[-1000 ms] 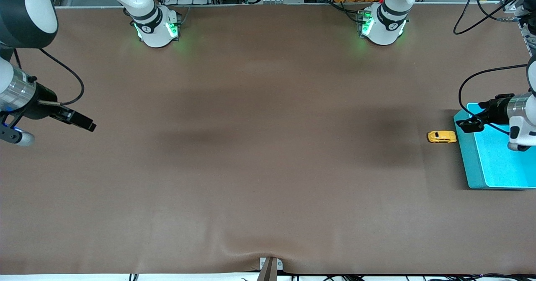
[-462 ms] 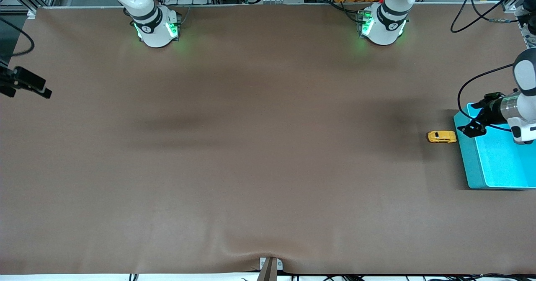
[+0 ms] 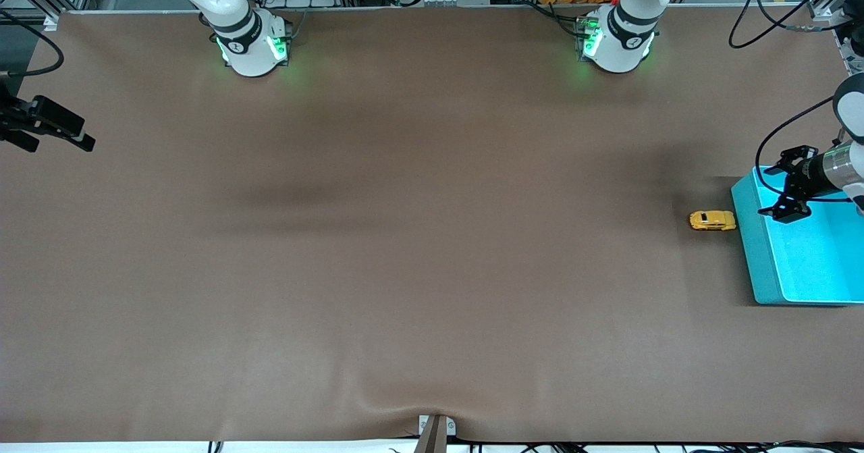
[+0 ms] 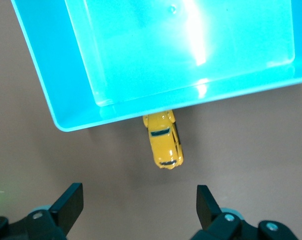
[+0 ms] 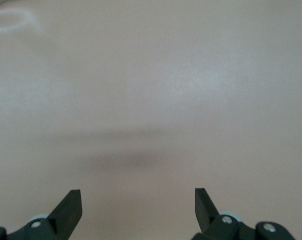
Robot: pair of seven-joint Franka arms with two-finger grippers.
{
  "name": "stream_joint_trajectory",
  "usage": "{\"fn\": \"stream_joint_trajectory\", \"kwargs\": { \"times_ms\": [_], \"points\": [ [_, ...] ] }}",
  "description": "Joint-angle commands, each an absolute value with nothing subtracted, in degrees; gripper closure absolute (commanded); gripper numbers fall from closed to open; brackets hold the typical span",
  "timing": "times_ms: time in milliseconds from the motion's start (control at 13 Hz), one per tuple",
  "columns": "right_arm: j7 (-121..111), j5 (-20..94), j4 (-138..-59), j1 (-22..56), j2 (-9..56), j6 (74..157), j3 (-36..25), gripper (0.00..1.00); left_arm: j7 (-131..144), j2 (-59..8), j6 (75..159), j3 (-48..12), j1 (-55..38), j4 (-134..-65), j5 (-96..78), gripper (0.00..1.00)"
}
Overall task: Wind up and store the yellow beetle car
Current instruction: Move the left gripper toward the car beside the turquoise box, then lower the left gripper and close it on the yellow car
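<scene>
Since a second ago the left gripper (image 3: 786, 193) has drawn back over the turquoise bin (image 3: 759, 264), and the right gripper (image 3: 57, 132) has pulled out to the tabletop's edge at the right arm's end. Both sets of fingers stand wide apart and hold nothing. In the left wrist view the left fingers (image 4: 70, 205) frame bare tabletop (image 3: 405, 237), with the yellow beetle car (image 4: 163, 140) just ahead of them, one end tucked against the bin's outer wall (image 4: 56, 107). In the front view the car (image 3: 712, 220) sits on the tabletop just beside the bin, on the side toward the right arm's end. The right fingers (image 5: 68, 207) hover over plain brown tabletop, well apart from the bin.
</scene>
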State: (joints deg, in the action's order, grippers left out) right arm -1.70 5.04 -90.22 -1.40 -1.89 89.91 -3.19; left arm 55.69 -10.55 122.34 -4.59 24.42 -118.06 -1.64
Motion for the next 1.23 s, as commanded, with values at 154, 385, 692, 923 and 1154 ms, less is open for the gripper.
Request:
{"fn": "stream_joint_trajectory", "kwargs": {
  "times_ms": [154,385,692,923,1154],
  "points": [
    [-2.29,5.63,-91.58,-0.97,-2.64,90.35,-2.64,0.00,61.42,-8.26,134.54,-5.45,24.79,-127.69,-3.25,0.00],
    [-2.46,5.71,-91.58,-0.97,-2.29,90.62,-2.64,0.00,62.84,-9.49,137.19,-5.54,24.79,-128.32,-3.25,0.00],
    [-2.55,5.54,-91.40,-1.23,-2.29,91.23,-2.81,0.00,63.02,-13.18,140.00,-5.71,24.35,-128.32,-3.25,0.00],
    [-3.68,4.66,-91.32,-1.41,-1.93,91.32,-2.81,0.00,63.19,-15.28,142.55,-5.71,24.26,-128.23,-3.25,0.00],
    [-4.04,2.90,-91.41,-1.32,-1.58,91.23,-2.81,0.00,63.19,-16.96,143.44,-5.71,24.17,-128.32,-3.25,0.00]
  ]
}}
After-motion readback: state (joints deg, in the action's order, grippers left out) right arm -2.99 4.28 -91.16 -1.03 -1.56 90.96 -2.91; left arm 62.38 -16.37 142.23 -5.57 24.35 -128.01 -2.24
